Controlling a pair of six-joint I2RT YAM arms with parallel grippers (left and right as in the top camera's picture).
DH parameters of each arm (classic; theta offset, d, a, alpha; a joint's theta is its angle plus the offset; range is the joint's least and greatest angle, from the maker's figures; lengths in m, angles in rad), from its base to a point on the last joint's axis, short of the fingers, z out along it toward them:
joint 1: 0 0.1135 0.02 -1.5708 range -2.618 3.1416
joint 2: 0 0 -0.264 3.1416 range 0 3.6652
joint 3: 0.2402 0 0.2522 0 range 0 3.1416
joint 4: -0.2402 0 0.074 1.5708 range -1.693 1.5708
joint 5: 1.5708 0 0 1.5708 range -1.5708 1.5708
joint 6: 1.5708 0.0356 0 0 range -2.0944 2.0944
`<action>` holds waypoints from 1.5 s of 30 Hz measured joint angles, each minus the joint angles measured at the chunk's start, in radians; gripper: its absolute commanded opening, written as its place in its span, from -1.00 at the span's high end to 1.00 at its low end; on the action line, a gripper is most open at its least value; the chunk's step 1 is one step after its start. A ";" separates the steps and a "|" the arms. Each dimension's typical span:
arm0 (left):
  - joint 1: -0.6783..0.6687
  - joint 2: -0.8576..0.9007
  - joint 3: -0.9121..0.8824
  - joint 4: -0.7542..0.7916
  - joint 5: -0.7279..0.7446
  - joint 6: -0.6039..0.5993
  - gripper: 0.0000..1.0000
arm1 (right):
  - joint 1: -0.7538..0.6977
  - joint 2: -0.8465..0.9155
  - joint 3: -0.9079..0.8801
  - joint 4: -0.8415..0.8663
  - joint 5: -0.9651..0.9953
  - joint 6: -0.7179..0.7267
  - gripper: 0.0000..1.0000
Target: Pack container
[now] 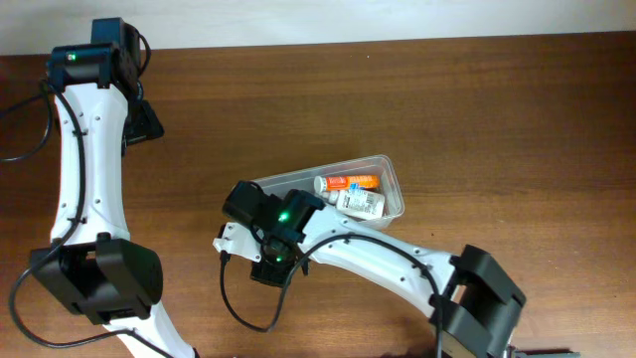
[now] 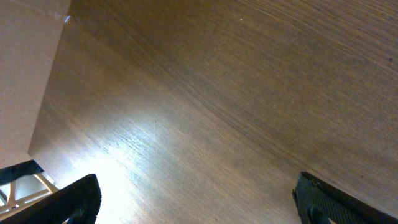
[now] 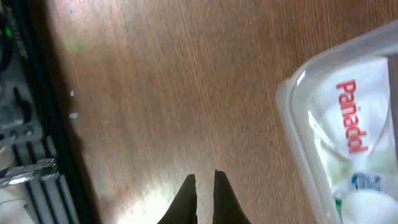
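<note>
The clear plastic container [image 1: 390, 171] lies near the table's middle, holding an orange-and-white tube [image 1: 348, 183], a small white bottle [image 1: 360, 204] and a white Panadol box [image 3: 348, 118]. Its rounded corner shows at the right of the right wrist view [image 3: 292, 106]. My right gripper [image 3: 205, 183] is shut and empty, over bare wood just in front of the container; in the overhead view its fingers are hidden under the wrist [image 1: 268, 224]. My left gripper [image 2: 196, 199] is open and empty, far off at the back left [image 1: 144, 119].
The brown wooden table [image 1: 497, 99] fills the views. A pale wall edge runs along the back [image 1: 298, 20]. A metal frame and cables [image 3: 25, 143] show at the left of the right wrist view.
</note>
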 measured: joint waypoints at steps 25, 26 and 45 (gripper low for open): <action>0.000 0.000 0.000 0.000 0.000 0.000 -0.99 | -0.073 0.036 0.000 0.154 0.035 -0.011 0.92; 0.000 0.000 0.000 0.000 0.000 0.000 -0.99 | -0.081 0.036 0.000 0.162 0.035 -0.012 0.92; 0.000 0.000 0.000 0.000 0.000 0.000 -0.99 | -0.124 0.024 0.022 0.101 -0.005 0.031 0.92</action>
